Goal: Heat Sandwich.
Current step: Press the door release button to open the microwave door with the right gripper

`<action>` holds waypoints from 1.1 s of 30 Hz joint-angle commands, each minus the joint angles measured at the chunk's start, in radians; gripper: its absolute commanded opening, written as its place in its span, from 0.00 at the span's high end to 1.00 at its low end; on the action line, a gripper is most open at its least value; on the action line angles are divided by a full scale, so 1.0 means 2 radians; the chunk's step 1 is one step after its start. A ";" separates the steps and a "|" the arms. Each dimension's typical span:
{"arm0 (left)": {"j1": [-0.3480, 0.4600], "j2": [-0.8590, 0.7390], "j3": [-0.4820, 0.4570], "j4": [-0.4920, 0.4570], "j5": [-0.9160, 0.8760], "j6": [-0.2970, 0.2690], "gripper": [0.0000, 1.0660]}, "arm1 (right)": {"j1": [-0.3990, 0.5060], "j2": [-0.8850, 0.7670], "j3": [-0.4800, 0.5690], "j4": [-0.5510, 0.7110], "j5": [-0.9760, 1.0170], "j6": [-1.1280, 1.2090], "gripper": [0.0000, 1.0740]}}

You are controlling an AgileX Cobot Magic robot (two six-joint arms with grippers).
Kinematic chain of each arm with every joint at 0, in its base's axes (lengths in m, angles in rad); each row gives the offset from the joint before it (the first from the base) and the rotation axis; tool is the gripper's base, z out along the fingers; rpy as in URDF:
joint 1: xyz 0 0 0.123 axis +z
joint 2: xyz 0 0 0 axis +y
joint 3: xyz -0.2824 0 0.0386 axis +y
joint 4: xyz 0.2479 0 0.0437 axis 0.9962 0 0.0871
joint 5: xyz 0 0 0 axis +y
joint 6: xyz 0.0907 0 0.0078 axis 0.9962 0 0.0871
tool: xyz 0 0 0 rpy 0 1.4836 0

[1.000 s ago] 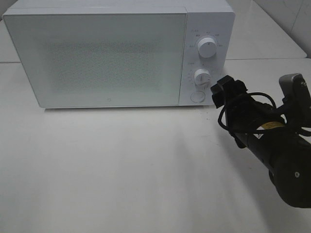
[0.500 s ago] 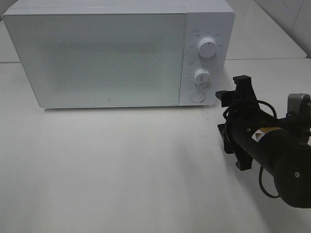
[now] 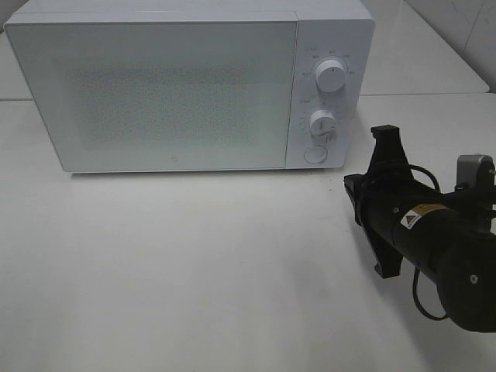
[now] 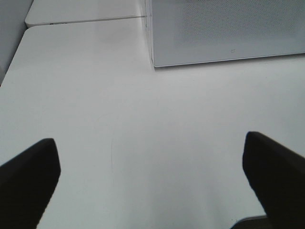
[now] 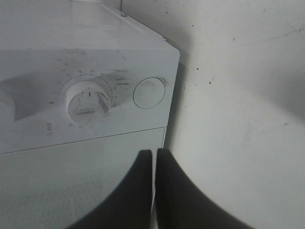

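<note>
The sandwich is hidden from every view. A white microwave point(image 3: 178, 85) stands at the back of the table with its door point(image 3: 155, 93) closed. My right gripper point(image 3: 350, 184) hovers just right of the control panel, below the round button point(image 3: 315, 154), and does not touch it. The right wrist view shows its fingers point(image 5: 154, 153) pressed together with nothing between them, pointing at the lower knob point(image 5: 88, 102) and the button point(image 5: 148, 92). My left gripper point(image 4: 148, 140) shows only in the left wrist view. It is wide open over bare table, short of the microwave's corner point(image 4: 228, 28).
The white table point(image 3: 194, 263) stretches in front of the microwave. Two knobs point(image 3: 331, 77) point(image 3: 322, 122) sit on the panel. A second white surface point(image 3: 418, 54) lies behind on the right. The table's left edge point(image 4: 14, 71) shows in the left wrist view.
My right gripper has drawn back from the microwave's panel toward the lower right, its wrist has turned, and its fingers have closed. The left gripper and the microwave have not moved.
</note>
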 commanded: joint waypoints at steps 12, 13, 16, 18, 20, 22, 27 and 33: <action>-0.003 -0.013 0.002 -0.005 -0.006 -0.001 0.05 | 0.001 0.021 -0.015 -0.003 0.012 0.022 1.00; -0.003 -0.013 0.002 -0.005 -0.006 -0.001 0.05 | 0.001 0.026 -0.019 -0.003 0.012 0.026 1.00; -0.003 -0.013 0.002 -0.005 -0.006 -0.001 0.05 | 0.001 0.041 -0.030 -0.004 0.012 0.033 1.00; -0.003 -0.013 0.002 -0.005 -0.006 -0.001 0.05 | 0.000 0.051 -0.038 -0.004 0.012 0.037 1.00; -0.003 -0.013 0.002 -0.005 -0.006 -0.001 0.05 | -0.005 0.055 -0.042 -0.007 0.015 0.039 1.00; -0.003 -0.013 0.002 -0.005 -0.006 -0.001 0.05 | -0.020 0.065 -0.058 -0.021 0.037 0.040 1.00; -0.003 -0.013 0.002 -0.005 -0.006 -0.001 0.05 | -0.039 0.079 -0.087 -0.031 0.054 0.037 1.00; -0.003 -0.013 0.002 -0.005 -0.006 -0.001 0.05 | -0.059 0.093 -0.120 -0.040 0.074 0.025 1.00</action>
